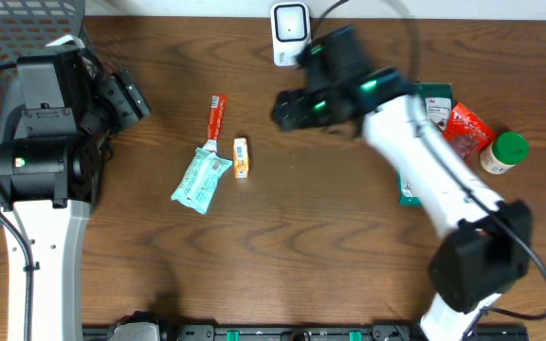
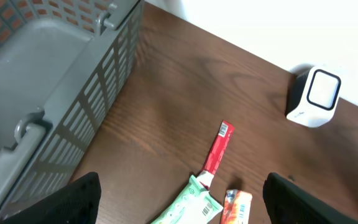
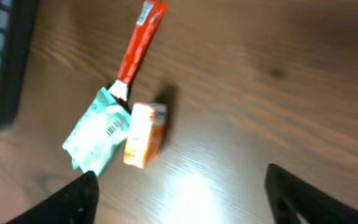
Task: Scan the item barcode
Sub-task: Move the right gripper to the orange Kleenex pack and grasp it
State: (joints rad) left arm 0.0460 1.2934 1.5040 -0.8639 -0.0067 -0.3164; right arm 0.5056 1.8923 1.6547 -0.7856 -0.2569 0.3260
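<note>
A white barcode scanner (image 1: 290, 33) (image 2: 316, 96) stands at the table's back edge. Three items lie mid-table: a red stick sachet (image 1: 216, 118) (image 2: 218, 148) (image 3: 138, 43), a pale green pouch (image 1: 202, 178) (image 2: 188, 205) (image 3: 97, 134) with its barcode facing up, and a small orange box (image 1: 241, 157) (image 2: 236, 208) (image 3: 145, 134). My right gripper (image 1: 282, 109) (image 3: 182, 199) hovers open to the right of them, just in front of the scanner, with nothing between its fingers. At the far left my left gripper (image 1: 131, 95) (image 2: 182, 202) stands open and empty, looking over the same items.
A grey slatted basket (image 1: 17, 28) (image 2: 42, 74) fills the back left corner beside the left arm. On the right lie a green packet (image 1: 436, 102), a red packet (image 1: 467, 128) and a green-capped bottle (image 1: 505, 152), partly behind the right arm.
</note>
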